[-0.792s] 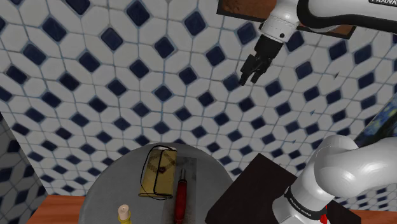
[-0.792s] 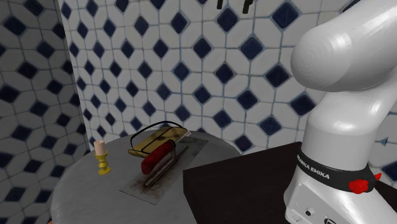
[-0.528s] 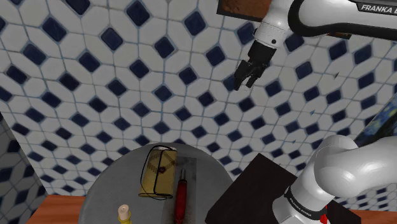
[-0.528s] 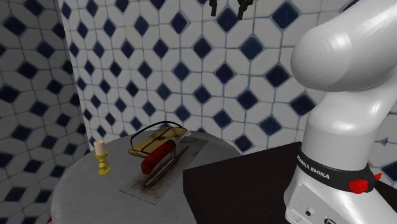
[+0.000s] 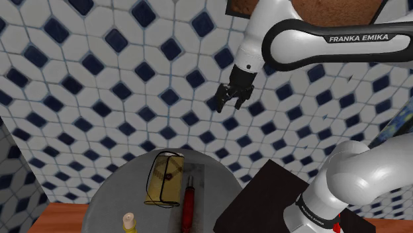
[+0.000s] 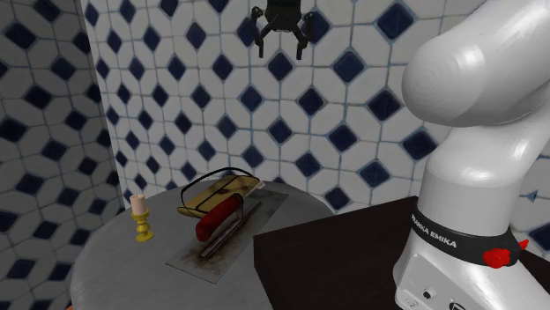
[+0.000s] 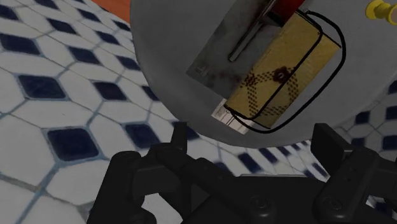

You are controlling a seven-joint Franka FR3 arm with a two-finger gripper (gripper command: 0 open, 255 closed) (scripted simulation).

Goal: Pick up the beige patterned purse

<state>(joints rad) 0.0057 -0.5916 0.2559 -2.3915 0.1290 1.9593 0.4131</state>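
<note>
The arm [image 5: 344, 175] rises from the shoulder view's lower right. Its upper link [image 5: 357, 41] runs level across the top toward that view's left. The wrist [image 5: 246, 63] bends downward. The gripper [image 5: 228, 106] points down, high in the air. Its fingers [image 7: 179, 141] stand apart, clasping nothing.

Spread-fingered hand [image 5: 228, 103] hangs high above the purse [image 5: 164, 179] — well apart.

A round grey bench [image 6: 115, 273] lies well below the end effector [image 6: 280, 50]. On it rest 1 red-handled trowel [image 6: 217, 220], roughly beneath the end effector, and 1 candle [image 6: 138, 203] in a yellow holder [image 6: 141, 231], farther aside. A blue-and-white tiled wall [image 6: 159, 97] stands close behind the end effector.
</note>
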